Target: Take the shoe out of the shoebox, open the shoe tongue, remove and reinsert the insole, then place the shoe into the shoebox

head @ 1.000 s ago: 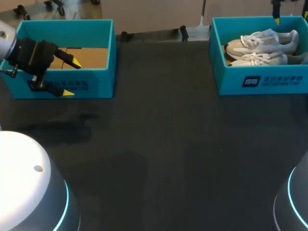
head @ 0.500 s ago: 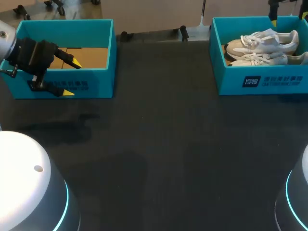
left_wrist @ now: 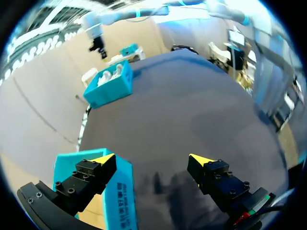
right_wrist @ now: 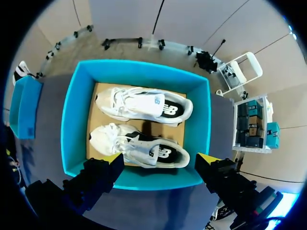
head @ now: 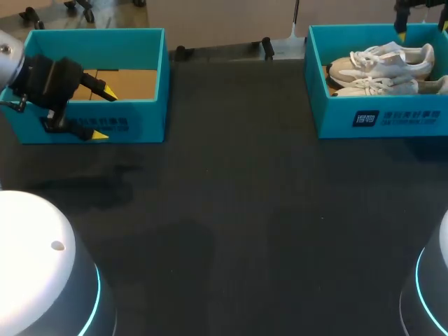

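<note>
Two white shoes lie side by side on the cardboard floor of the open teal shoebox (right_wrist: pixel 72 120) at the table's far right corner, the near shoe (right_wrist: pixel 139 146) and the far shoe (right_wrist: pixel 144 105) both resting on their soles. Their long axes run along the box's length and roughly parallel to the table's far edge. Both toes point toward the table's left side and the second box, and the dark heel openings face the right end wall. Laces show on both uppers, and the two shoes lie close together with only a narrow strip of cardboard between them. The box's four walls rise around the pair, with the top open. The right gripper (right_wrist: pixel 160 160) hangs above the box, its yellow-tipped fingers spread wide and holding nothing, with the near shoe just ahead of them. Across the dark table (head: pixel 245 210), well apart from the shoes, the second teal box (head: pixel 150 119) stands at the far left corner with bare cardboard on its floor. The left gripper (head: pixel 105 113) sits at that box's front wall, fingers parted and unloaded, one tip over the inside and the other outside in front of the wall.
</note>
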You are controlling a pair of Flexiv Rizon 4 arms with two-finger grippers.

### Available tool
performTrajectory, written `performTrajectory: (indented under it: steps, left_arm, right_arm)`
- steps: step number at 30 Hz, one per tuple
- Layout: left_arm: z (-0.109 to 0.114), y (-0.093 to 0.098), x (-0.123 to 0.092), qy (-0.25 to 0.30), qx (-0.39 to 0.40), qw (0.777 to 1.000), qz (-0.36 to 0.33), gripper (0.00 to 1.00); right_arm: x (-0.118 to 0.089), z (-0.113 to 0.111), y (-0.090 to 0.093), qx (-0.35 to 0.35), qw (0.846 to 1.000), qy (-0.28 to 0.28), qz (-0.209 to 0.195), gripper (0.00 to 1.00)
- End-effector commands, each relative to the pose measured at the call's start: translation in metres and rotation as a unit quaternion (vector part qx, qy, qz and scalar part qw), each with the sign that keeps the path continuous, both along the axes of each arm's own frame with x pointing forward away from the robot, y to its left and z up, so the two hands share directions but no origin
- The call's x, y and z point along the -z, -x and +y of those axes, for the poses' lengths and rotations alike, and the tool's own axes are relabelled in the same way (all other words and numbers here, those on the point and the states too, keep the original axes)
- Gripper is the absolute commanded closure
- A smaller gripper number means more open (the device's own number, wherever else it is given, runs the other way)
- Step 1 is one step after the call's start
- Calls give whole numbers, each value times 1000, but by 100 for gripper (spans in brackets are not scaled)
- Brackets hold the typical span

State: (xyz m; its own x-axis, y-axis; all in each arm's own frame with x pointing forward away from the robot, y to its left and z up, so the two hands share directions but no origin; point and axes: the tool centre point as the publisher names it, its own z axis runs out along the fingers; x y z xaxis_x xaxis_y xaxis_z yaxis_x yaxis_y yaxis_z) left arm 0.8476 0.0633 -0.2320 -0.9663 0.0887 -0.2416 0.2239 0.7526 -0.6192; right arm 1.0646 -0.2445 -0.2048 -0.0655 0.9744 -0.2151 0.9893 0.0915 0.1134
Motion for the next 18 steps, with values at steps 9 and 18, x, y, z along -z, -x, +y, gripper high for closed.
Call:
performTrajectory:
  steps: [9, 18]
  left_arm:
    - [-17, -28, -21, -135, -308, 934, 125, 0]
    - [-12, -41, -21, -136, -575, 786, 179, 0]
  right_arm:
    - [-12, 14, 33, 6, 999, 3, 34, 0]
    - [-11, 21, 70, 12, 998, -13, 68, 0]
